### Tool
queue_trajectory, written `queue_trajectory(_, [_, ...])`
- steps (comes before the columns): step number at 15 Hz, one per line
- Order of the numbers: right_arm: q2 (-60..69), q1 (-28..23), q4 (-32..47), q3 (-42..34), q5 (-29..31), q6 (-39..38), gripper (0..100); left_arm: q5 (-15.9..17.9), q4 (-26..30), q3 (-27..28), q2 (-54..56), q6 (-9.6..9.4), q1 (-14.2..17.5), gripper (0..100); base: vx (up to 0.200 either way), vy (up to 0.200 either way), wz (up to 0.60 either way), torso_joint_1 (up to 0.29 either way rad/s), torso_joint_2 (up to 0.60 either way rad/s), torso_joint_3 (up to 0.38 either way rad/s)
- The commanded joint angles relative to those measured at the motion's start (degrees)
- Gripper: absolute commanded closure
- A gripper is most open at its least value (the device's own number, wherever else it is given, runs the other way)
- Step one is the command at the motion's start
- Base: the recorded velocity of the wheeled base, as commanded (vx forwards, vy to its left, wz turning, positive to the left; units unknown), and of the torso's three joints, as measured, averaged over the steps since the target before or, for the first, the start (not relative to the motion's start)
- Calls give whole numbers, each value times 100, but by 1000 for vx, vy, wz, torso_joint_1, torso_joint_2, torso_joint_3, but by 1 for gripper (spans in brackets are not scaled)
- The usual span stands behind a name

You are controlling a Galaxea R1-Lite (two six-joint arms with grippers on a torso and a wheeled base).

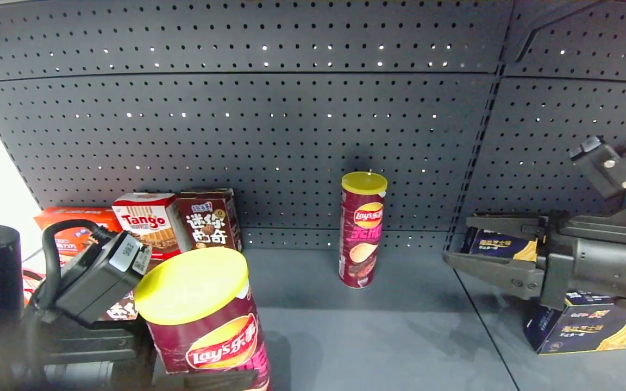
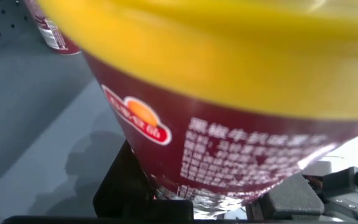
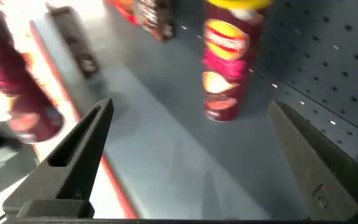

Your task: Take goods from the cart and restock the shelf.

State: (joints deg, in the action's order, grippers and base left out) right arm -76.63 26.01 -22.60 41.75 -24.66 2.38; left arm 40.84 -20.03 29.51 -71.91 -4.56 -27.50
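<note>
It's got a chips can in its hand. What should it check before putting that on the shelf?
1. Left tool shut on the held can: ok, it grips around the middle.
2. Grip firm enough: cannot tell.
3. The held can upright: ok, roughly.
4. Bare shelf ahead of it: ok.
5. Gap to the shelved can: ok, it stands upright and apart.
6. Path clear of the right tool: ok, it is open, off to the right by a blue box.
</note>
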Motion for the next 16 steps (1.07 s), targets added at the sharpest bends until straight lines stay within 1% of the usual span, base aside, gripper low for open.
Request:
queue_trajectory(1, [-766,-237,-139,140,-91,254,0,3,-19,204,-253,8,8,100,0,0,0,0,0,0])
queue_trajectory(3, [-1100,-290,-280,237,-267,580,0,12,-45,309,-429,-1,8,100,0,0,0,0,0,0])
queue_trajectory(4, [-1188,-308,-350,263,-320,597,0,12,-45,345,-473,-1,-1,100,0,0,0,0,0,0])
queue_trajectory(7, [-1733,-413,-1001,448,-970,606,0,29,-63,547,-684,-10,8,100,0,0,0,0,0,0])
queue_trajectory(8, [-1794,-422,-1045,483,-1058,606,0,29,-63,573,-701,-10,8,100,0,0,0,0,0,0])
queue_trajectory(9, [-1979,-439,-1115,615,-1313,597,0,29,-63,679,-728,-10,-1,100,0,0,0,0,0,0])
queue_trajectory(11, [-2225,-439,-1115,755,-1357,606,0,29,-63,819,-807,-1,26,100,0,0,0,0,0,0])
queue_trajectory(16, [-3095,-439,-1150,1432,-1375,606,0,38,-63,1083,-1053,-1,8,100,0,0,0,0,0,0])
